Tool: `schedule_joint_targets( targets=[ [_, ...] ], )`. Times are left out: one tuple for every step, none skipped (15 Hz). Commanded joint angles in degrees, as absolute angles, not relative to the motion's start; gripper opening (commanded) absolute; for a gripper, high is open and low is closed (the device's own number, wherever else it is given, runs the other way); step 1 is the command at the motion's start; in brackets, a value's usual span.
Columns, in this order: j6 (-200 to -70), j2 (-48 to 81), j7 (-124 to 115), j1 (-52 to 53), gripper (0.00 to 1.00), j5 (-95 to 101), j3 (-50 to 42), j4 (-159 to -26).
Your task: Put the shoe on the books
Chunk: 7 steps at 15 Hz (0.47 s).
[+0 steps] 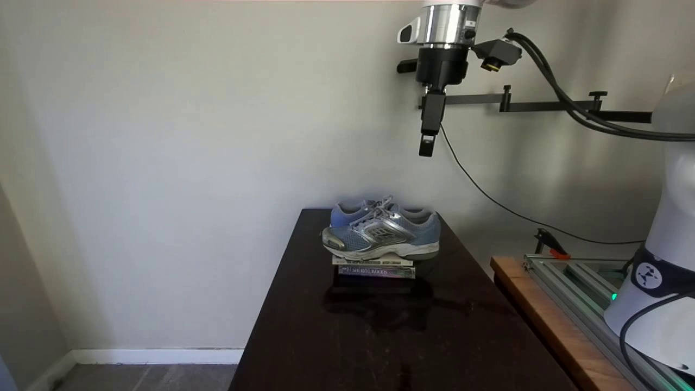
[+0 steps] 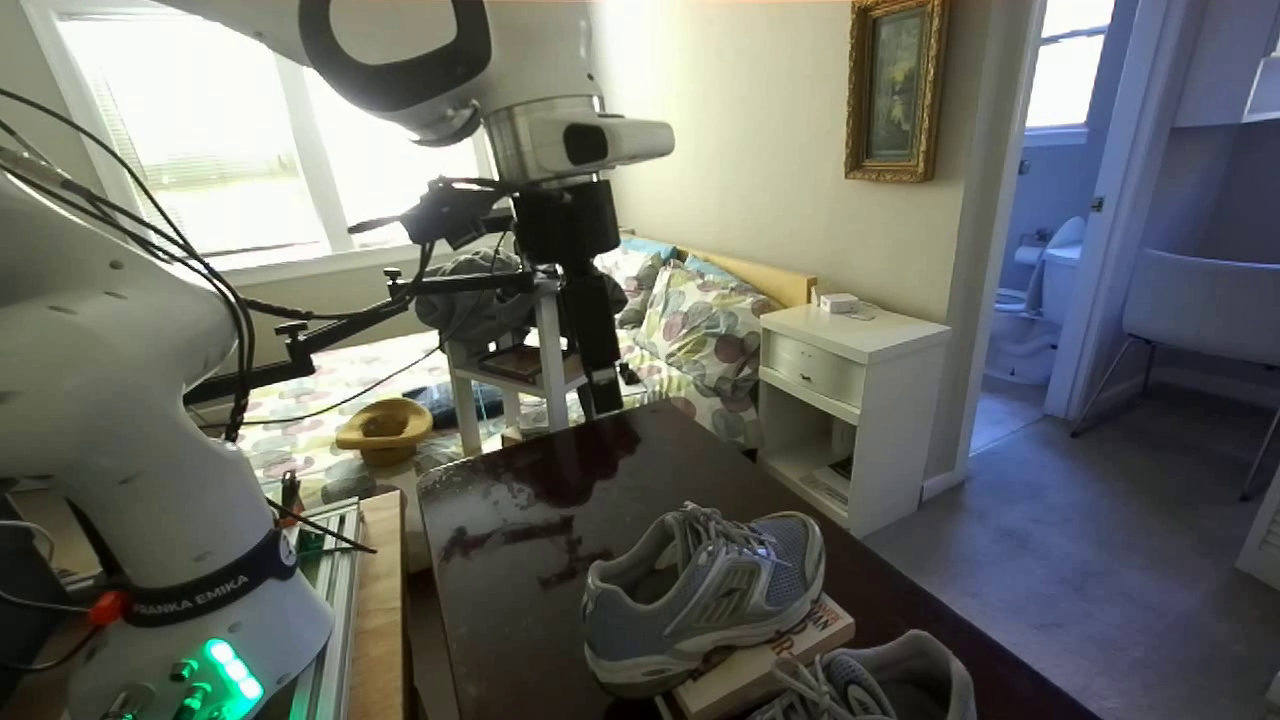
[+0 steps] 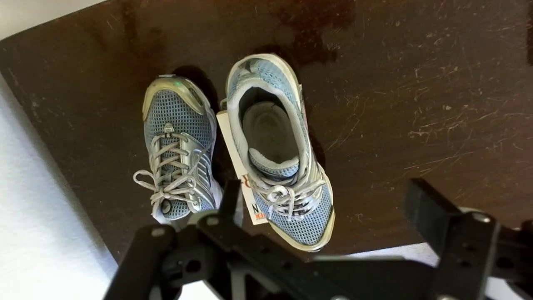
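Observation:
A grey, silver and bluish sneaker, the shoe (image 1: 388, 236), rests upright on the books (image 1: 376, 271) in both exterior views, its ends overhanging the short stack. In an exterior view the shoe (image 2: 710, 600) covers most of the top book (image 2: 765, 660). In the wrist view the shoe (image 3: 287, 196) leaves only a strip of the books (image 3: 257, 216) showing on its left. My gripper (image 1: 427, 145) hangs empty, well above the shoe and apart from it. It also shows in an exterior view (image 2: 604, 390). In the wrist view the fingers (image 3: 327, 202) are wide apart with nothing held.
A second matching sneaker (image 3: 179, 121) stands beside the books on the dark table (image 3: 395, 104). It also shows in an exterior view (image 2: 890, 680). A wall (image 1: 190, 163) runs behind the table. A white nightstand (image 2: 900, 420) and a bed (image 2: 690, 340) stand beyond it.

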<state>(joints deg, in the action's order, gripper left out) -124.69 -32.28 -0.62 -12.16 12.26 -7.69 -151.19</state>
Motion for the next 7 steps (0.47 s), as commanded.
schedule_joint_targets(
  targets=[
    [-123.2, -34.2, 0.9, -11.5, 1.00, 10.9, -8.1, -151.4],
    [-124.0, -34.5, 0.5, -11.6, 1.00, 11.2, -7.9, -151.7],
    [-123.9, -34.5, 0.2, -11.6, 1.00, 11.0, -7.9, -151.6],
    [-123.9, -34.5, -0.3, -11.7, 1.00, 10.9, -7.8, -151.6],
    [-124.6, -32.8, -0.5, -12.1, 1.00, 12.1, -7.5, -151.1],
    [-124.6, -32.9, -0.5, -12.1, 1.00, 12.1, -7.5, -151.1],
    [-124.6, -32.9, -0.5, -12.1, 1.00, 12.1, -7.5, -151.1]
  ],
)
